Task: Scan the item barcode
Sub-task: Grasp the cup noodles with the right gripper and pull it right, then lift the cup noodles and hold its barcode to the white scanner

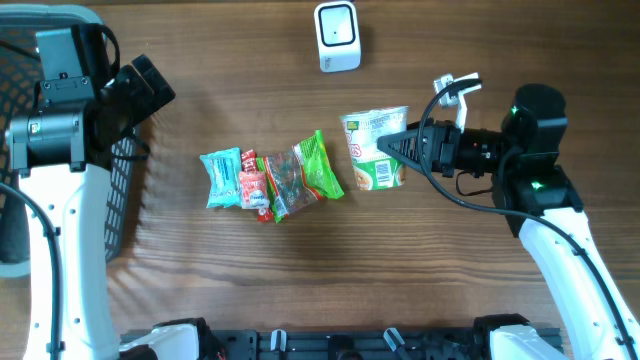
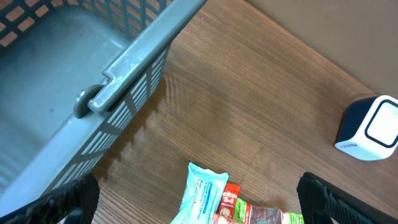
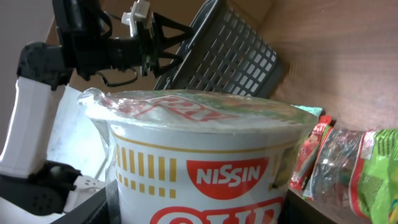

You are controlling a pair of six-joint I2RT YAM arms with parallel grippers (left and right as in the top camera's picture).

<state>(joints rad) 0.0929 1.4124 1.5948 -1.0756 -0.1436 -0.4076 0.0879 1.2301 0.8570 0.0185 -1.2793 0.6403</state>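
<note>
**cup gripped on its side, barcode nowhere in view**

the noodle cup [image 1: 366, 150] lay on its side near the middle of the worktop [image 1: 450, 290]. the right gripper [image 1: 392, 148] reached in from the right, and its jaws looked clamped on the cup's flanks. the wrist view showed the cup filling the whole gap between them. whether the cup rested on the wood or hung just clear of it could not be told.

its long axis ran parallel to the worktop. the foil lid pointed toward the far edge, roughly at the white scanner [image 1: 337, 36], and the narrower base pointed toward the robot. the red nissin lettering faced the right wrist camera. no barcode showed in any view.

that was the main risk. with the code unseen, the cup might reach the scanner with the wrong face, and nothing would read. the cup was also tapered and film-wrapped, so a grip across its flanks could slide toward the narrow end or let the cup roll as the wrist turned. the green packet [image 1: 320, 165] lay just beside the cup, at the end of a row of snack packets, and a low sweep could drag it along.

the left gripper [image 1: 152, 85] hovered by the basket [image 2: 124, 68], jaws wide apart and empty.
</note>
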